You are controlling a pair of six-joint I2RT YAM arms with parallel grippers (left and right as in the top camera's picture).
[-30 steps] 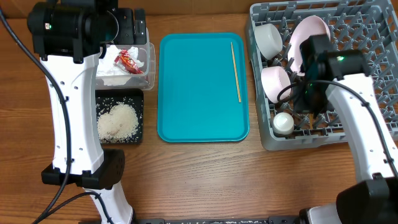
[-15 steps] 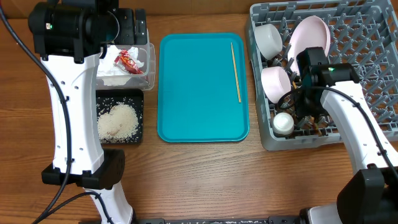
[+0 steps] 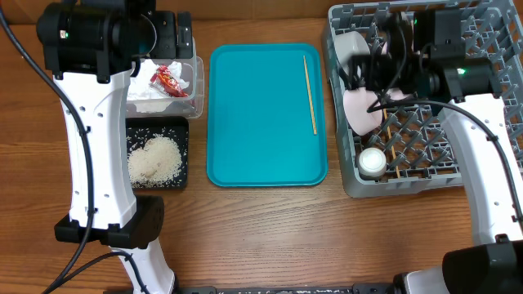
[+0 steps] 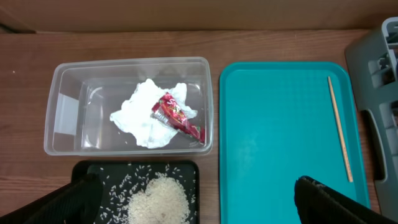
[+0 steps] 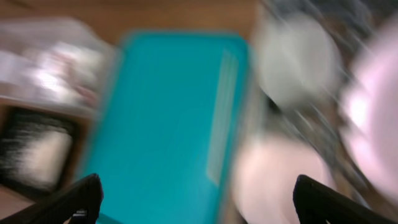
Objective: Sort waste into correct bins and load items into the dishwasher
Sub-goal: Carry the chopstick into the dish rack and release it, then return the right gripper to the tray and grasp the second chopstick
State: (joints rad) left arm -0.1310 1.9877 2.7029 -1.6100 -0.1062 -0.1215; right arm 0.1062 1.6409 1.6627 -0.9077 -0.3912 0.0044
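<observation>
So here we've got both claws spread wide with nothing between them. The left claw hangs over the left end of the worktop, looking down on the clear tub. In there the crumpled white napkin sits with the red snack wrapper lying on top of it. Right next to the tub, on the robot's side, is the black tray, with a heap of rice and loose grains scattered round it.

The big teal tray is in the middle, and one chopstick lies along its right side.

The right claw is up over the back left part of the grey dish rack, above a white bowl and a pale pink bowl. A small white cup stands near the rack's front left corner. The right wrist view is too smeared for us to make out much else.
</observation>
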